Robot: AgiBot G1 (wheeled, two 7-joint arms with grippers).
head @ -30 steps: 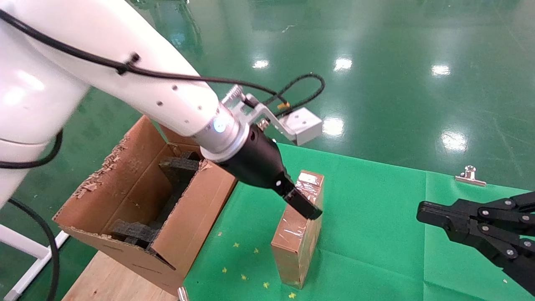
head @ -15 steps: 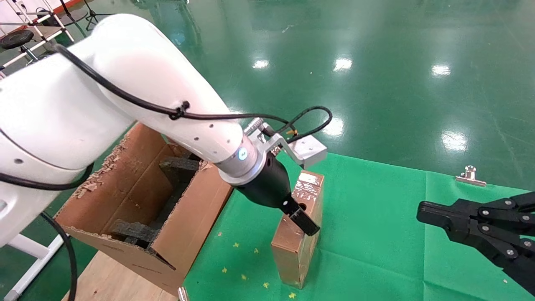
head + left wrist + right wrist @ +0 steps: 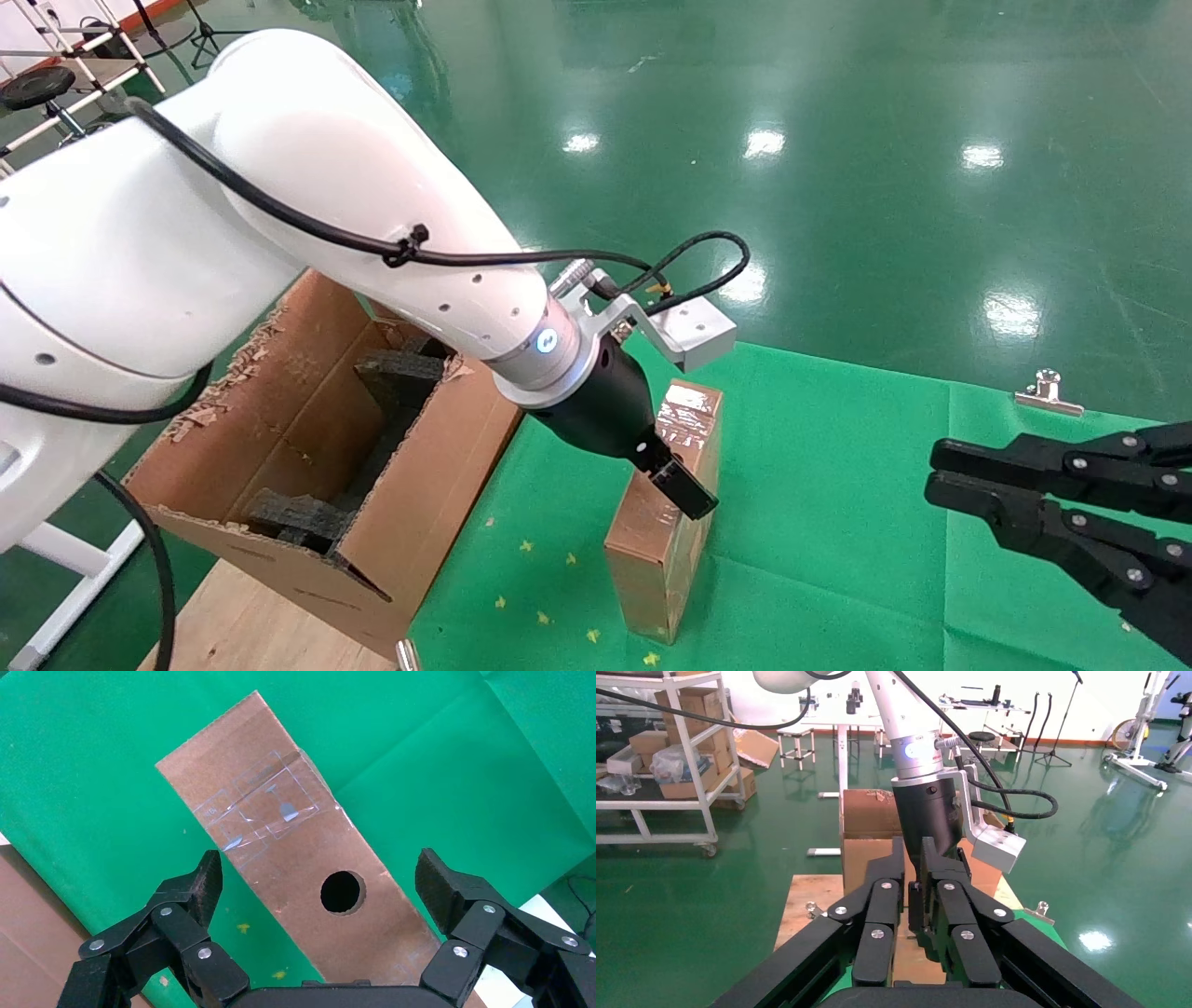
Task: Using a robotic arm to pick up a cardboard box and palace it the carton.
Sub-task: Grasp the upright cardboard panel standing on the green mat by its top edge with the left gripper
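Green cloth [image 3: 819, 485], foam-filled carton [image 3: 307, 447] beside cardboard box [image 3: 666, 522] between wide-open, empty left pincer [image 3: 320, 881].

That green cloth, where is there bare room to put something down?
The green cloth lies bare between the cardboard box and the right gripper, and in a narrower strip between box and carton. It is crowded at the box, where the open left gripper straddles it.

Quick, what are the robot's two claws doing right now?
Left gripper: open, fingers either side of the cardboard box, not squeezing it.
Right gripper: shut, empty, off to the side.
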